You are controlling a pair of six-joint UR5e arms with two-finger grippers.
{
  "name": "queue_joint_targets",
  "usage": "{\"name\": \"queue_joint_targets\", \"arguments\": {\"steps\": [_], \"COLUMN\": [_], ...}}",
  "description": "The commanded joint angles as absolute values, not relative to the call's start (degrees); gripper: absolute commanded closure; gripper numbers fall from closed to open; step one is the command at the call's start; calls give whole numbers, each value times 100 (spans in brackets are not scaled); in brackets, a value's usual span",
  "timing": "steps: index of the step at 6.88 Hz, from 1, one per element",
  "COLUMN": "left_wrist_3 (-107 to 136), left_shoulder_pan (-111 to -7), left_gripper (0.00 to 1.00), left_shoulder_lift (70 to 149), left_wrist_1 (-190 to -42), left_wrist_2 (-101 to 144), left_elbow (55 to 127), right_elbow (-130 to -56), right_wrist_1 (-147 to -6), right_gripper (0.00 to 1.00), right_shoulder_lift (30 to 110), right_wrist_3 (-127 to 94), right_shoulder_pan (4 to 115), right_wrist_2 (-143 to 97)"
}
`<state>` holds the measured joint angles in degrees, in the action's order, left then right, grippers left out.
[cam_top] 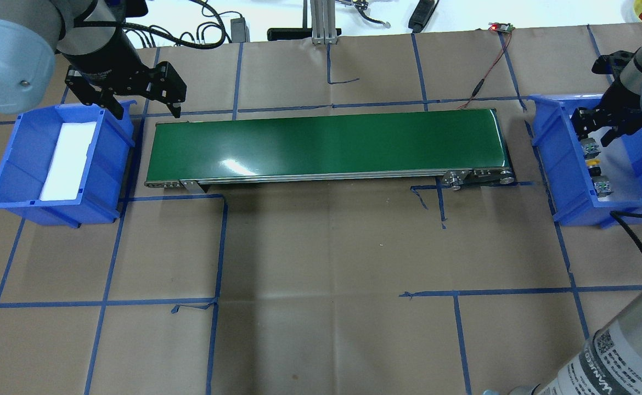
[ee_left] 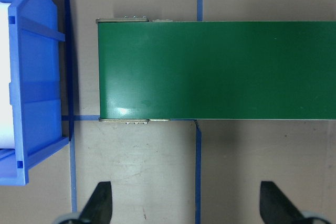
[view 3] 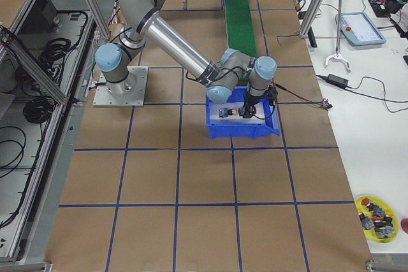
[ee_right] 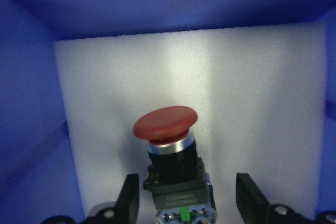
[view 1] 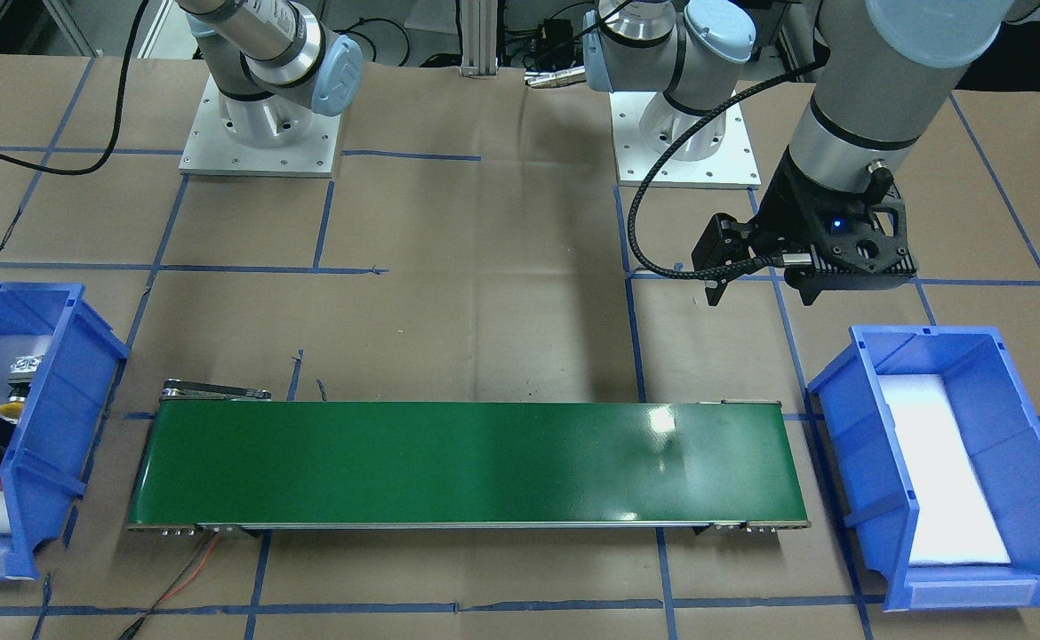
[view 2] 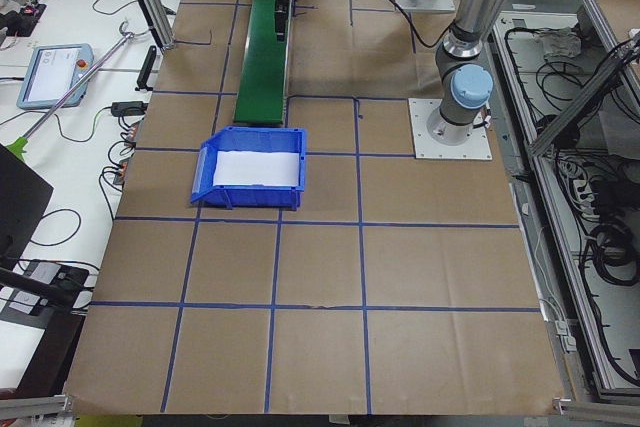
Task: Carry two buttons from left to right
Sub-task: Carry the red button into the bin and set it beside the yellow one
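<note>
Left claw [ee_left: 187,205] hangs spread wide; right claw [ee_right: 189,199] reaches down, also spread

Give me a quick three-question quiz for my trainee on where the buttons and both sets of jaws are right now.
1. Pick one. The red button sits: A on the bare table paper; B in the blue bin on the robot's right; C between the left arm's jaws.
2. True or false: the left arm's jaws stand open with nothing between them.
3. How many buttons lie on the green conveyor?
Key: 1 B; 2 true; 3 zero.
</note>
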<state>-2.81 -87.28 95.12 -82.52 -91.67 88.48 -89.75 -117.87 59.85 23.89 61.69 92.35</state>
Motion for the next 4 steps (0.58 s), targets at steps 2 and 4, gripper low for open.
{"name": "queue_joint_targets", "arguments": {"steps": [2, 4], "left_wrist_3": [-281, -281], "left_shoulder_pan": [-8736, -8754], "left_gripper": [0, 0], "left_shoulder_lift": [9510, 9501], "left_wrist_1": [-8262, -8262], "left_wrist_2": [-9150, -9123], "left_elbow": [8842, 8842], "right_elbow": [-8877, -8702], "right_wrist_1": [-11760, -11263], "right_gripper": [0, 0], "right_shoulder_lift": [6430, 7274], "right_wrist_3": [2382, 2329], "right_shoulder_pan": [6187, 6327], "right_wrist_2": [9272, 9237]}}
